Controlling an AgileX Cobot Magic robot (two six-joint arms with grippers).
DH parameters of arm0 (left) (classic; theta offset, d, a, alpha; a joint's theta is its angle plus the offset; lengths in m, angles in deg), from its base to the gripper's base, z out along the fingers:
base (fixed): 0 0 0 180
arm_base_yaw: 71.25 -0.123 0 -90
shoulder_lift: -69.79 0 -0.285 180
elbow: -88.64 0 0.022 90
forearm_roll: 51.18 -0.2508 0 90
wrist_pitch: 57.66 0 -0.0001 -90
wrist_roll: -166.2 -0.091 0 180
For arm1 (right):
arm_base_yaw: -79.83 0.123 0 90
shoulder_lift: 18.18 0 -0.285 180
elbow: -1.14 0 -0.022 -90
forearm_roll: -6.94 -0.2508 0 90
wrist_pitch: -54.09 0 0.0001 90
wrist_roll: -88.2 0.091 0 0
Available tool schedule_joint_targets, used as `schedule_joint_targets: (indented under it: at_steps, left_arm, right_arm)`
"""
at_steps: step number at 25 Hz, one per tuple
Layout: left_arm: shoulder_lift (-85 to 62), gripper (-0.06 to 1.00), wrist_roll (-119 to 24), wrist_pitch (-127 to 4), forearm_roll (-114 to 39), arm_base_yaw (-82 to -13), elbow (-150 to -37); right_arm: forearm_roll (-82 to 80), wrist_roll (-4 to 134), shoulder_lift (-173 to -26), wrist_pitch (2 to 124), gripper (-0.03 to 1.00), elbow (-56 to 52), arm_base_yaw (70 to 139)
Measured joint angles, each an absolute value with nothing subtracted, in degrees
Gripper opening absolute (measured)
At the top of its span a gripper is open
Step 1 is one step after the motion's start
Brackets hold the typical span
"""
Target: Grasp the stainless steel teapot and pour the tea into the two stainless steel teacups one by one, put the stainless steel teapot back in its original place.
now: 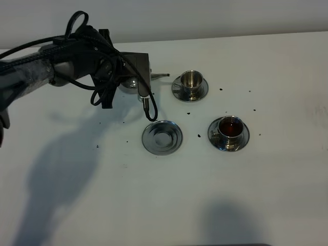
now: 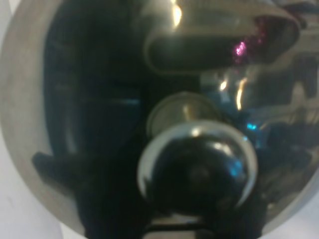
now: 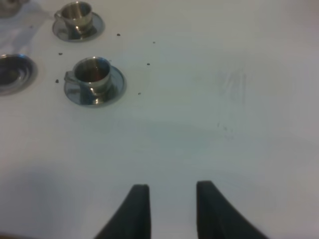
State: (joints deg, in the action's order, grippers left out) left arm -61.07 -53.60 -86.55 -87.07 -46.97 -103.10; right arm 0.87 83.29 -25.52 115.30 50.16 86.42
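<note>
White desk is filling the exterior view, with a plain pale wall running along its far edge.

The stainless steel teapot is sitting under the wrist of the left arm. It is off its empty saucer and farther back on the desk. Its spout is pointing at the far teacup and stopping just short of the rim. The left jaws are not showing in any view. The left wrist camera is looking at very close range onto the lid, the knob and the loop handle, so the jaws are judged to be clamping the handle.

Progress: the near teacup is holding dark red tea, so one pour is reading as done. The far teacup is showing bare steel inside, and no stream is visible at the spout. The second pour and the return to the empty saucer are judged as remaining.

The right jaws are hanging over bare desk, well apart from the cups. They are parted by a modest gap and gripping nothing.

Hidden: the arm and the black cables are covering most of the pot's body, so its tilt and height are not readable. The left wrist picture is blurring into reflections. Dark specks are dotting the desk; what they are cannot be told.
</note>
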Motion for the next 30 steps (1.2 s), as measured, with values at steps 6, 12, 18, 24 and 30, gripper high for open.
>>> schedule_joint_targets:
  at_steps: [6, 12, 18, 24, 30]
  left_arm:
    - [-64.21, 0.22, -52.72, -85.15, -88.25, -46.87, -108.64]
    - [-66.59, 0.22, -54.89, -82.37, -88.69, -46.08, -109.72]
    - [-67.05, 0.22, -55.20, -80.25, -92.23, -44.94, -109.73]
    - [-67.05, 0.22, -55.26, -79.60, -95.46, -44.52, -109.73]
    - [-67.05, 0.22, -55.30, -79.61, -99.69, -44.47, -109.73]
  right_arm:
    - [0.87, 83.29, -25.52, 115.30, 0.22, 50.16, 86.42]
    - [0.87, 83.29, -25.52, 115.30, 0.22, 50.16, 86.42]
    - [0.87, 83.29, -25.52, 115.30, 0.22, 50.16, 86.42]
    - [0.87, 83.29, -25.52, 115.30, 0.22, 50.16, 86.42]
    - [0.87, 83.29, -25.52, 115.30, 0.22, 50.16, 86.42]
